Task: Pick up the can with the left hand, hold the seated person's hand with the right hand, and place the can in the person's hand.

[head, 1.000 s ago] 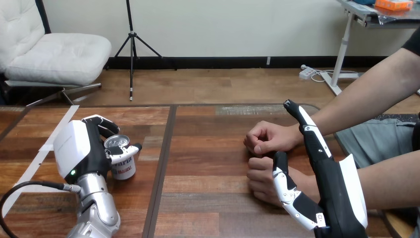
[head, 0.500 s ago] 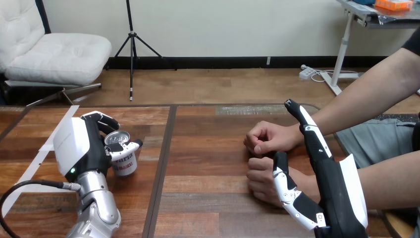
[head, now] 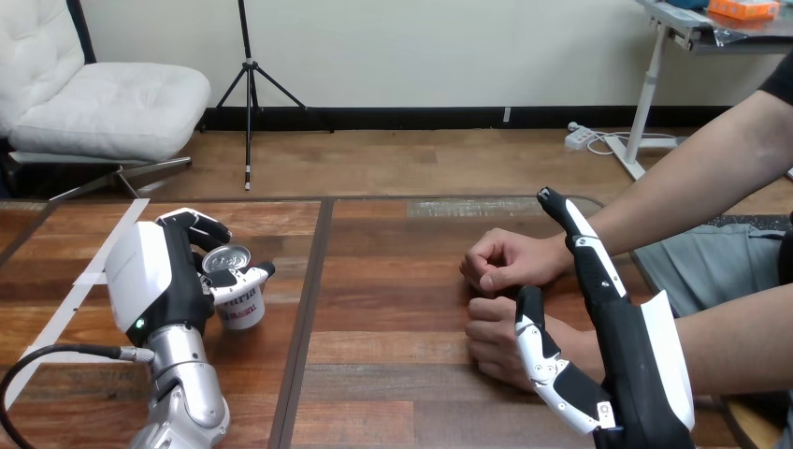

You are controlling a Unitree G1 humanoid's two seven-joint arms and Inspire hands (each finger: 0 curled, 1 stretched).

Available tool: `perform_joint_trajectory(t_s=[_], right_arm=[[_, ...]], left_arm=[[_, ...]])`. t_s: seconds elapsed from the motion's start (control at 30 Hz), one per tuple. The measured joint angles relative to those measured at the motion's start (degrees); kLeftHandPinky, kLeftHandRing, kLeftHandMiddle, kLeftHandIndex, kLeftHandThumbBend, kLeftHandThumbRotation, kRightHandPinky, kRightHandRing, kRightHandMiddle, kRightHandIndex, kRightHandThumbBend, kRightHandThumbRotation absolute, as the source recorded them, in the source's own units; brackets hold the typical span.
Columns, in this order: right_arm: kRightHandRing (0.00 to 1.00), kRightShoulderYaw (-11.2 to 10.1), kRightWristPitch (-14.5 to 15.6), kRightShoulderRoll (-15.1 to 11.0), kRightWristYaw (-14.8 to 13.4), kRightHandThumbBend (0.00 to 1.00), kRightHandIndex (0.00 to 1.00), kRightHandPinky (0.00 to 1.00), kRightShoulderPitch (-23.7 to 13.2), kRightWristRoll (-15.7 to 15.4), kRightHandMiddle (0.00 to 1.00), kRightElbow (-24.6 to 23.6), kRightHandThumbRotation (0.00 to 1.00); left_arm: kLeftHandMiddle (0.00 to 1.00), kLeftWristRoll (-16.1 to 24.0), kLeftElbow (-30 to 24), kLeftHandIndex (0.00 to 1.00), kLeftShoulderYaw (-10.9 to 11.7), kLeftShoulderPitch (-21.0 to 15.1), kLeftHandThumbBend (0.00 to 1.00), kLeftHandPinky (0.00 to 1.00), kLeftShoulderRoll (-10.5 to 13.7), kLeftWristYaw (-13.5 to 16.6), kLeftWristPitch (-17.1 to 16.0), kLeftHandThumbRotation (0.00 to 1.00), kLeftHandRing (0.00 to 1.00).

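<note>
Now left hand (head: 154, 281) clasps the can (head: 239, 301), well left of person's lower fist (head: 491, 339); right hand (head: 641, 369), fingers straight, just beside that fist.

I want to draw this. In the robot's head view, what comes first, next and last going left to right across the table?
The robot's left hand → the can it grips → the person's farther hand → the robot's right hand.

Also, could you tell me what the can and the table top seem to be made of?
The can looks like metal: a shiny silvery lid, and a white printed wrap, paper or paint unclear. The table looks like brown wood planks, smooth with a slight sheen and visible grain; it could be laminate.
</note>
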Motion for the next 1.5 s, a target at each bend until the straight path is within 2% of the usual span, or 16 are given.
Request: perform_joint_trajectory(t_s=[0.47, 0.77, 0.97, 1.03, 1.07, 1.1, 1.33, 1.4, 1.5], right_arm=[[0.97, -0.5, 0.0, 0.0, 0.0, 0.06, 0.93, 1.00, 0.0, 0.1, 0.95, 0.0, 0.00], [0.97, -1.7, 0.3, -0.1, 0.0, 0.17, 0.93, 1.00, -0.2, -0.3, 0.94, -0.1, 0.00], [0.96, -3.3, 2.6, -0.8, 0.7, 0.32, 0.92, 1.00, -0.2, -4.2, 0.94, -1.8, 0.00], [0.96, -4.0, 3.5, -1.5, 1.3, 0.39, 0.92, 0.99, -0.2, -5.7, 0.94, -2.7, 0.00], [0.95, -4.5, 4.1, -2.1, 1.9, 0.42, 0.92, 0.98, -0.2, -6.8, 0.94, -3.3, 0.00], [0.94, -4.8, 4.5, -2.6, 2.2, 0.51, 0.90, 0.96, -0.2, -7.6, 0.94, -3.8, 0.00], [0.90, -8.7, 6.5, -7.8, 5.6, 0.73, 0.86, 0.90, -0.5, -14.3, 0.90, -8.3, 0.00], [0.88, -9.9, 6.6, -9.3, 6.3, 0.81, 0.84, 0.88, -0.8, -15.4, 0.89, -9.2, 0.00], [0.87, -11.6, 7.2, -11.7, 7.6, 0.87, 0.83, 0.86, -1.2, -16.5, 0.87, -10.5, 0.00]], left_arm=[[0.46, -0.3, -2.7, 0.45, 0.0, 2.0, 0.74, 0.39, -0.1, 0.0, -1.4, 0.00, 0.43], [0.45, -0.3, -4.7, 0.45, 0.0, 3.5, 0.74, 0.37, -0.1, 0.0, -2.6, 0.00, 0.42], [0.45, -0.4, -6.8, 0.44, 0.1, 4.5, 0.74, 0.37, -0.3, 0.0, -3.2, 0.00, 0.41], [0.45, -0.4, -7.6, 0.44, 0.1, 4.9, 0.75, 0.37, -0.4, 0.0, -3.5, 0.00, 0.41], [0.45, -0.4, -8.1, 0.44, 0.1, 5.1, 0.75, 0.37, -0.4, 0.0, -3.6, 0.00, 0.41], [0.45, -0.4, -8.5, 0.44, 0.1, 5.3, 0.75, 0.37, -0.5, 0.0, -3.6, 0.00, 0.41], [0.45, -0.4, -10.5, 0.44, 0.2, 6.0, 0.75, 0.37, -1.1, -0.1, -3.7, 0.00, 0.41], [0.45, -0.4, -10.8, 0.45, 0.2, 6.1, 0.75, 0.37, -1.3, -0.2, -3.7, 0.00, 0.41], [0.45, -0.4, -11.2, 0.45, 0.2, 6.2, 0.75, 0.37, -1.7, -0.2, -3.7, 0.00, 0.41]])
